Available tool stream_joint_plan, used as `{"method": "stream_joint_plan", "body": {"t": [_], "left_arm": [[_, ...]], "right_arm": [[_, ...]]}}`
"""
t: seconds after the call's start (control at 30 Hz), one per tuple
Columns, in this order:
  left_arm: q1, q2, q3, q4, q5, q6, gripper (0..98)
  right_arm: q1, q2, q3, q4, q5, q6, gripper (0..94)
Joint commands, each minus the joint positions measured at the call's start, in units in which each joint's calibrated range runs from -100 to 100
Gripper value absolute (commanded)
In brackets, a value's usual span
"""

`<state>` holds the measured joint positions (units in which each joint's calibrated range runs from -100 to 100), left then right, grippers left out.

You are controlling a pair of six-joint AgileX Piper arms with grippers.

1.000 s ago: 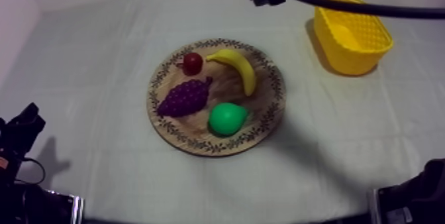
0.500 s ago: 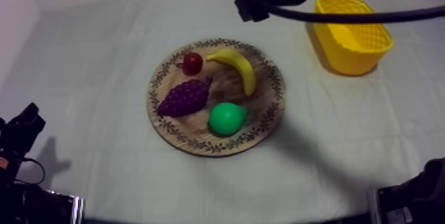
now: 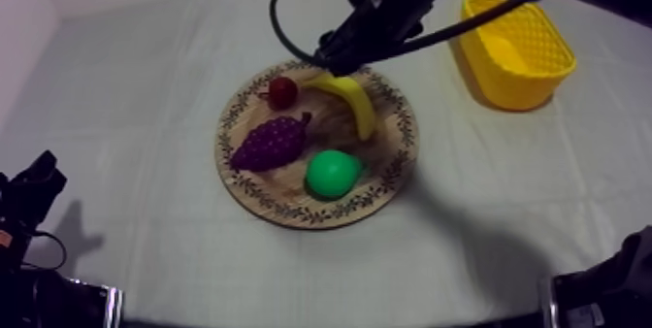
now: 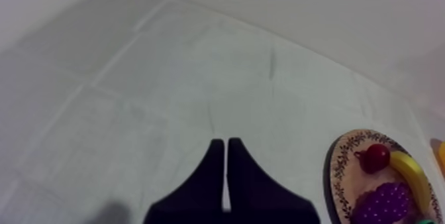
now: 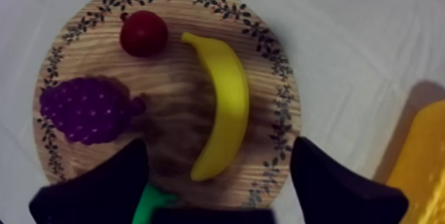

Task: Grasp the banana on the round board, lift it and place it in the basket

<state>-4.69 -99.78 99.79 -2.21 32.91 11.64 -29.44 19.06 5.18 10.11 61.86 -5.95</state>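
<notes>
The yellow banana [image 3: 355, 105] lies curved on the far right part of the round wooden board [image 3: 291, 213]. My right gripper [image 3: 333, 57] hangs over the board's far rim, just above the banana's upper end. In the right wrist view its fingers stand wide apart and open [image 5: 217, 144], with the banana [image 5: 228, 107] lying lengthwise between them and below. My left gripper [image 3: 29, 194] rests low at the table's left edge. Its fingers [image 4: 225, 142] lie together as a narrow wedge, shut on nothing. The yellow basket [image 3: 519, 50] stands at the far right, with nothing showing inside.
Also on the board are a small red fruit [image 3: 282, 91], a bunch of purple grapes [image 3: 272, 143] and a green pear [image 3: 333, 174]. The red fruit [image 5: 144, 33] lies close to the banana's tip. Bare cloth surrounds the board.
My right arm has swung left and down from beside the basket to over the board's far side, above the banana. The left arm and the fruit have not moved.
</notes>
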Motion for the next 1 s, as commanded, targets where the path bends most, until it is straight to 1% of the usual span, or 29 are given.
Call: {"method": "stream_joint_plan", "body": {"t": [0.0, 0.33, 0.53, 0.6, 0.63, 0.7, 0.73, 0.77, 0.8, 0.87, 0.97], "left_arm": [[0.02, -0.05, -0.01, 0.03, 0.00, 0.00, 0.1], [0.02, -0.05, -0.01, 0.03, 0.00, -0.02, 0.1], [0.02, -0.05, -0.01, 0.03, 0.00, 0.00, 0.1], [0.02, -0.05, -0.01, 0.03, 0.00, -0.01, 0.1], [0.02, -0.05, -0.01, 0.03, 0.00, 0.00, 0.1], [0.02, -0.05, -0.01, 0.03, 0.00, 0.01, 0.1], [0.02, -0.05, -0.01, 0.03, 0.00, -0.01, 0.1], [0.02, -0.05, -0.01, 0.03, 0.00, -0.02, 0.1], [0.02, -0.05, -0.01, 0.03, 0.00, 0.01, 0.1], [0.02, -0.05, -0.01, 0.03, 0.00, 0.00, 0.1], [0.02, -0.05, -0.01, 0.03, 0.00, 0.00, 0.1]], "right_arm": [[0.22, 5.69, -1.83, -0.28, 0.04, 0.17, 59.8], [1.45, 18.58, -8.85, 0.77, -2.76, -0.29, 58.9], [2.02, 22.77, -11.69, 1.18, -3.53, 0.07, 55.8], [2.08, 23.55, -11.94, 1.20, -4.02, 0.48, 51.4], [2.06, 23.83, -11.93, 1.23, -4.29, 0.69, 47.7], [1.92, 24.19, -11.53, 1.35, -4.92, 0.90, 36.7], [1.79, 24.31, -11.21, 1.58, -5.26, 0.74, 28.4], [1.65, 24.39, -10.92, 1.82, -5.57, 0.61, 22.4], [1.51, 24.42, -10.48, 2.01, -5.88, 0.56, 17.8], [1.18, 24.18, -9.57, 2.52, -6.40, 0.32, 11.7], [0.86, 22.85, -8.15, 3.06, -6.65, -0.10, 7.4]]}}
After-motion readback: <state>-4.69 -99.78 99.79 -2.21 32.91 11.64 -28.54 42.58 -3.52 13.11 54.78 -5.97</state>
